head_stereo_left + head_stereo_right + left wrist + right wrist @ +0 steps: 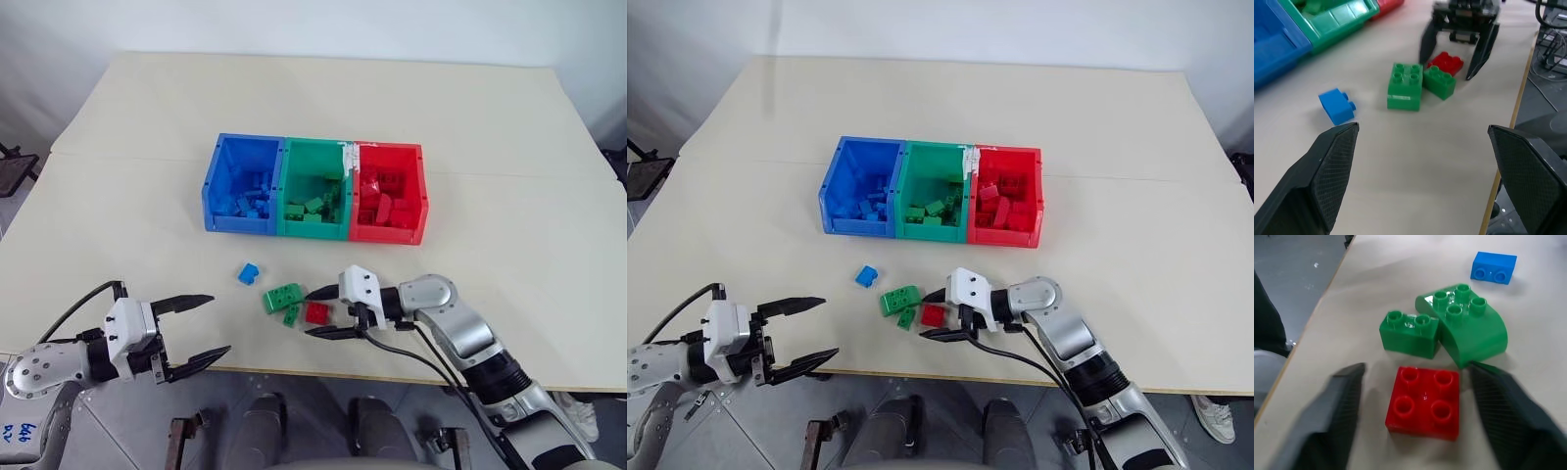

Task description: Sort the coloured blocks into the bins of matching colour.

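So the three bins sit joined in a row in the middle of the surface (509,225): blue bin (242,184), green bin (313,189) in the centre, red bin (388,193) on the far end. Each one already has a pile of bricks of its own colour in it; can't count them from the head views, they just blur into a heap.

Loose stuff is all on the robot's side of the green bin, well apart from it. A blue block (248,273) sits alone, nearer the blue bin's side. Then a cluster: the larger green block (281,298), a small green block (292,314) touching it, and a red block (317,312) just beside the small green one.

The right wrist view shows what the head views don't: the big green one has a curved side and four studs, the small green has two, the red is a four-stud square. The red sits between the right gripper (327,311) fingers, which are apart on either side of it. Can't tell if they're actually touching it.

The left gripper (199,331) has its fingers spread wide, nothing in them, over the surface's near edge, well off toward the blue bin's side of the cluster.
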Controlling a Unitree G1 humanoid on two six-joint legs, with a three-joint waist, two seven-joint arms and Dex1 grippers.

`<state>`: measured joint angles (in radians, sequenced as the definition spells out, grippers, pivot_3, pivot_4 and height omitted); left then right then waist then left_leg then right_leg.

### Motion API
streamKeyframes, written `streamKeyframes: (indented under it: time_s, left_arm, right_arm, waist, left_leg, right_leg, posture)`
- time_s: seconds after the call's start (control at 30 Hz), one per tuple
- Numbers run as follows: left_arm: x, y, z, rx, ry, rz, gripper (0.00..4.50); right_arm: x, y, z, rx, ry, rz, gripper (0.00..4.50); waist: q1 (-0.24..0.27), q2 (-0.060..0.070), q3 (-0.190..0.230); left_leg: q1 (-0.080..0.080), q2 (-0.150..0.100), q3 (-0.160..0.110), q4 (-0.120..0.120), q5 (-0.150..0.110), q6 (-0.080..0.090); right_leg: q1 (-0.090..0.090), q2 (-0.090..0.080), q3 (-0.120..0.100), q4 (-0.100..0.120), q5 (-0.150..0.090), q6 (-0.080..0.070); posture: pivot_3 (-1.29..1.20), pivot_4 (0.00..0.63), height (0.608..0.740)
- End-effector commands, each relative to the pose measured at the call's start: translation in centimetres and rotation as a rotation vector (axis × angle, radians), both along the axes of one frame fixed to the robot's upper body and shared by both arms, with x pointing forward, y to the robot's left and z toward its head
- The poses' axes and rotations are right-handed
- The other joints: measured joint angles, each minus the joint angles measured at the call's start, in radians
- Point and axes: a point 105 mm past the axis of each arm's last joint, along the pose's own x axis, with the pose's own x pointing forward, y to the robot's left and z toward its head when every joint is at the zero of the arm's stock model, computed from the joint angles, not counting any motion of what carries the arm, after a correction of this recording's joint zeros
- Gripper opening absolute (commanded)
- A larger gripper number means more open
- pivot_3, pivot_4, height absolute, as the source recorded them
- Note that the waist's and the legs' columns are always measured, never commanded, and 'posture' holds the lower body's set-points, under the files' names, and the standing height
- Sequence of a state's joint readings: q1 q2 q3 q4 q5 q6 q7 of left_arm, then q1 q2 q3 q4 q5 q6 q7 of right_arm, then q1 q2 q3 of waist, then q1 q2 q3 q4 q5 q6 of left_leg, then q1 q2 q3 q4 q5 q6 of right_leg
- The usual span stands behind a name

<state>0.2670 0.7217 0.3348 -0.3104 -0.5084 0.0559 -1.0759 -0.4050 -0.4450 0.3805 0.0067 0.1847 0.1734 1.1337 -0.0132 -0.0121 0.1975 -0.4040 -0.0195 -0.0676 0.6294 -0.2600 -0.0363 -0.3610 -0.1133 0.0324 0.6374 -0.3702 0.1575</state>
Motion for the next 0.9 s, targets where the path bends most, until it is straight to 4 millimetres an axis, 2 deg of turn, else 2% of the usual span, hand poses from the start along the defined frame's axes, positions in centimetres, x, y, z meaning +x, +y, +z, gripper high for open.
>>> streamKeyframes:
  time_s: [0.03,0.07,0.13,0.27,0.37,0.43,0.57,0.67,0.77,0.9]
  left_arm:
    - [0.0,-0.2,1.0,-0.012,-0.036,-0.006,4.5]
    - [0.1,-0.3,1.0,-0.013,-0.039,-0.008,4.5]
    - [0.3,-0.4,1.1,-0.015,-0.042,-0.012,4.5]
    - [0.9,-1.6,1.7,-0.034,-0.062,-0.058,4.5]
    - [1.4,-3.0,2.2,-0.052,-0.079,-0.106,4.5]
    - [1.7,-3.6,2.5,-0.07,-0.088,-0.118,4.5]
    - [3.5,-5.3,4.4,-0.181,-0.081,-0.091,4.5]
    - [3.8,-6.2,4.9,-0.198,-0.093,-0.096,4.5]
    - [4.2,-6.2,4.9,-0.185,-0.101,-0.078,4.5]
    - [4.4,-5.8,4.7,-0.17,-0.109,-0.052,4.5]
  right_arm:
    - [0.5,-1.1,0.0,-0.001,-0.02,-0.043,1.77]
    - [0.6,-1.3,0.1,0.001,-0.024,-0.051,1.48]
    - [1.2,-1.7,0.7,0.017,-0.042,-0.079,1.46]
    - [3.0,-3.7,5.5,0.157,-0.053,-0.14,1.46]
    - [5.3,-5.7,9.6,0.249,-0.068,-0.214,1.46]
    - [6.5,-6.6,11.2,0.28,-0.094,-0.249,1.46]
    - [11.8,-9.7,13.5,0.249,-0.252,-0.457,1.46]
    - [14.5,-11.0,13.9,0.25,-0.274,-0.59,1.46]
    - [15.2,-10.9,13.6,0.245,-0.274,-0.599,2.47]
    - [14.2,-10.2,13.9,0.274,-0.275,-0.499,3.83]
  waist:
    - [-0.001,0.0,0.0]
    - [-0.001,0.0,0.0]
    - [-0.002,0.0,0.0]
    - [0.0,0.0,0.0]
    - [-0.002,0.0,0.0]
    - [-0.006,0.0,0.0]
    - [-0.015,0.0,0.0]
    - [-0.019,0.0,0.0]
    - [-0.025,0.0,0.0]
    - [-0.037,0.0,0.0]
  left_leg:
    - [0.0,-0.001,0.0,0.0,0.0,0.0]
    - [0.0,-0.001,0.0,0.0,0.0,0.0]
    - [0.0,-0.001,0.0,0.0,0.0,0.0]
    - [0.0,-0.001,0.0,0.0,0.0,0.0]
    - [0.0,-0.001,0.0,0.0,0.0,0.0]
    - [0.0,-0.001,0.0,0.0,0.0,-0.001]
    - [0.0,-0.001,0.0,0.0,0.0,-0.001]
    - [0.0,-0.001,0.002,0.001,0.001,-0.001]
    - [-0.001,0.0,0.005,0.0,0.001,-0.002]
    - [-0.003,0.0,0.007,0.0,0.001,-0.001]
  right_leg:
    - [0.0,0.0,0.0,0.0,0.0,0.0]
    - [0.0,0.0,0.0,0.0,0.0,0.0]
    - [0.0,0.0,0.0,0.0,0.0,0.0]
    - [0.0,0.0,0.0,0.0,0.0,0.0]
    - [0.0,0.0,0.0,0.0,0.0,0.0]
    - [0.0,0.001,0.0,0.0,0.0,0.0]
    - [-0.001,0.001,0.0,0.001,0.0,0.0]
    - [-0.002,0.001,0.0,0.005,0.0,0.0]
    - [-0.005,0.001,0.0,0.008,0.0,0.0]
    - [-0.007,0.0,0.0,0.008,0.0,0.0]
  posture:
    - [0.0,0.15,0.74]
    - [0.0,0.15,0.74]
    - [0.0,0.15,0.74]
    - [0.0,0.15,0.74]
    - [0.0,0.15,0.74]
    - [0.0,0.15,0.74]
    - [0.0,0.15,0.74]
    - [0.0,0.15,0.74]
    - [0.0,0.15,0.74]
    - [0.0,0.15,0.74]
